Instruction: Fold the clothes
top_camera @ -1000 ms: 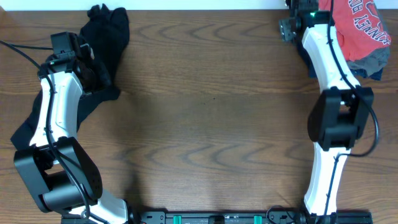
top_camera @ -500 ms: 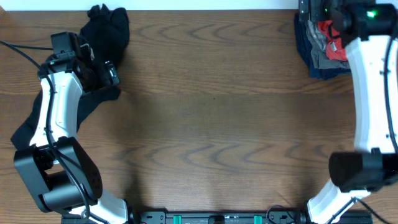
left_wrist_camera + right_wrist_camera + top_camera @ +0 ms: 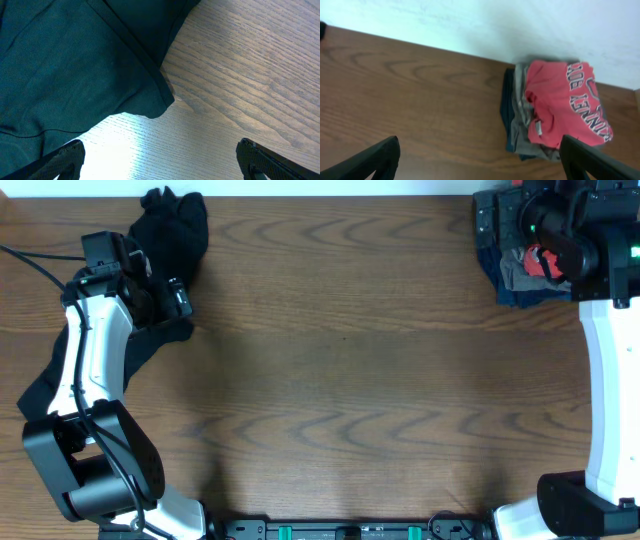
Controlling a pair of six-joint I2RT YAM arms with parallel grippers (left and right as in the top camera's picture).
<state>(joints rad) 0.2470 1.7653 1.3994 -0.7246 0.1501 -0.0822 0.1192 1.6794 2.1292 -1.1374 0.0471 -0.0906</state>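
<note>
Overhead, both grippers are seen spread and empty, the left gripper [image 3: 178, 297] beside the black top [image 3: 170, 230] and the right gripper [image 3: 500, 215] above the red-orange T-shirt [image 3: 565, 102] at the bench [image 3: 340, 380] corner, so a fresh grasp is judged necessary.

The overhead camera looks straight down on the bench [image 3: 340, 370]. The left wrist camera views a dark garment [image 3: 75, 65] at close range. The right wrist camera, higher, faces the red T-shirt [image 3: 567, 102], shared with overhead at 2 o'clock.
</note>
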